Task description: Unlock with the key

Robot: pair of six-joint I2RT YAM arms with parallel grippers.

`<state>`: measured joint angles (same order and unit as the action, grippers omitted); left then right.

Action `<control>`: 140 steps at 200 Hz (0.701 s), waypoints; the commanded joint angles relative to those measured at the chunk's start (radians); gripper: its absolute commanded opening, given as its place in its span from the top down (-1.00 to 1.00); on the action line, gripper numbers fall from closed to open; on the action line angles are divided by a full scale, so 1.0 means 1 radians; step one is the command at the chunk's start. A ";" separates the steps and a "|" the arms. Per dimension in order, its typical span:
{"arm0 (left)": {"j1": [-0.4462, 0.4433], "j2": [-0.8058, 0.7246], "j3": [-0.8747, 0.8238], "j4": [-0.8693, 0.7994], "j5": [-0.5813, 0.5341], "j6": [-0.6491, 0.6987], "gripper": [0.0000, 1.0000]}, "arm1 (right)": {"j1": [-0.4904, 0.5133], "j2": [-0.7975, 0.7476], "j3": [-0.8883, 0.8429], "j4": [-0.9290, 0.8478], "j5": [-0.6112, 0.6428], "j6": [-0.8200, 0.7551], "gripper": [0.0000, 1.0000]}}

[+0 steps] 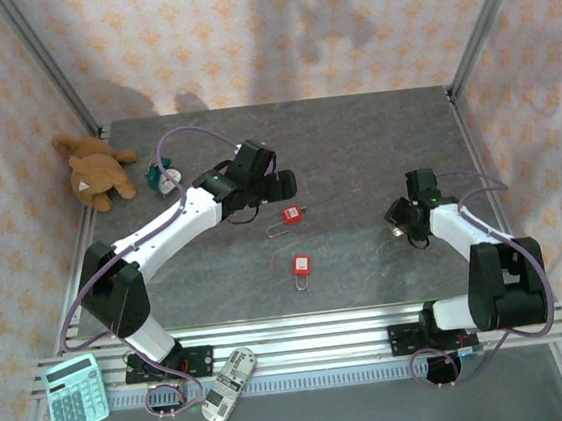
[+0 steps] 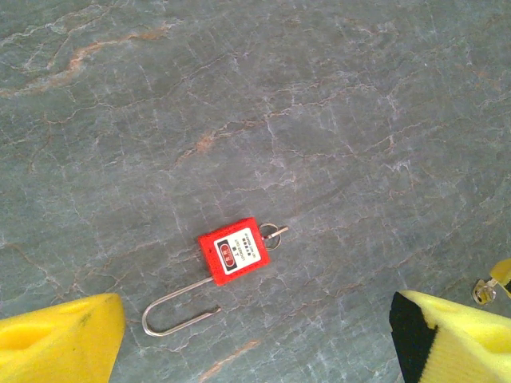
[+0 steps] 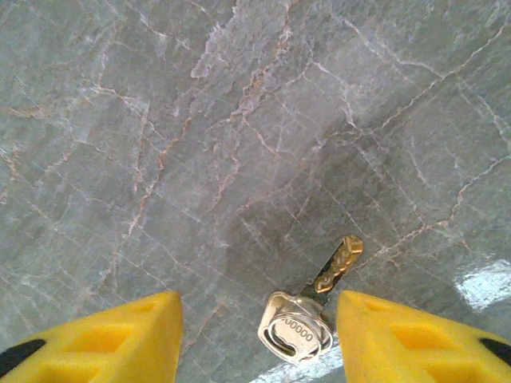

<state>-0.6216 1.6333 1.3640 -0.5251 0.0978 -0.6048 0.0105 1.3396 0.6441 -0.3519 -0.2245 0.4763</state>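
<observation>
A red padlock [image 2: 233,251] lies flat on the grey stone table [image 2: 319,96]. Its long shackle [image 2: 180,311] is swung open and a small key [image 2: 274,234] sticks out of its body. My left gripper [image 2: 255,351] hovers open above it, its yellow fingers [image 2: 60,343] far apart. From above, this padlock [image 1: 291,213] sits just below the left gripper [image 1: 284,192]. A loose key [image 3: 319,307] with a brass blade and silver head lies on the table. My right gripper [image 3: 259,343] is open around it, the key nearer the right finger [image 3: 415,335]. The right gripper [image 1: 400,220] is low over the table.
A second red padlock [image 1: 302,265] lies nearer the front, middle. A brown teddy bear [image 1: 96,170] and a teal and white object [image 1: 165,175] sit at the back left. A calculator [image 1: 75,393] and a remote [image 1: 228,384] rest on the front rail.
</observation>
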 commanded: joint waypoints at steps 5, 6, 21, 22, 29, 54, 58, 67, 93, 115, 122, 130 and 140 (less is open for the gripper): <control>-0.004 0.005 -0.017 0.019 0.006 -0.010 -0.74 | -0.003 0.003 -0.029 -0.013 0.029 0.009 -0.10; -0.004 0.005 -0.017 0.018 0.007 -0.010 -0.74 | -0.004 0.004 -0.030 -0.011 0.026 0.009 -0.10; -0.004 0.005 -0.017 0.019 0.007 -0.011 -0.73 | -0.004 0.016 -0.039 0.002 -0.014 0.008 -0.10; -0.004 0.005 -0.017 0.019 0.007 -0.010 -0.73 | -0.004 0.016 -0.040 0.005 -0.017 0.007 -0.10; -0.004 0.005 -0.017 0.020 0.006 -0.010 -0.73 | -0.004 0.021 -0.044 0.012 -0.040 0.004 -0.09; -0.003 0.006 -0.017 0.020 0.007 -0.010 -0.74 | 0.006 0.033 -0.041 0.022 -0.092 -0.013 -0.08; -0.004 0.007 -0.017 0.020 0.006 -0.011 -0.74 | 0.009 0.036 -0.041 0.023 -0.098 -0.014 -0.07; -0.003 0.007 -0.017 0.020 0.008 -0.010 -0.73 | 0.014 0.046 -0.040 0.027 -0.113 -0.019 -0.05; -0.004 0.008 -0.017 0.019 0.007 -0.010 -0.74 | 0.036 0.069 -0.039 0.060 -0.177 -0.015 -0.01; -0.003 0.008 -0.017 0.020 0.006 -0.010 -0.74 | 0.065 0.089 -0.029 0.087 -0.206 0.002 0.00; -0.004 0.008 -0.017 0.020 0.007 -0.009 -0.74 | 0.074 0.098 -0.025 0.097 -0.215 0.007 0.00; -0.004 0.010 -0.017 0.020 0.007 -0.008 -0.74 | 0.084 0.105 -0.019 0.107 -0.228 0.015 0.01; -0.005 0.009 -0.018 0.019 0.007 -0.009 -0.73 | 0.096 0.114 -0.011 0.113 -0.241 0.021 0.02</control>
<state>-0.6216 1.6333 1.3640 -0.5247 0.0982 -0.6044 0.0353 1.3849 0.6312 -0.3519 -0.2504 0.4610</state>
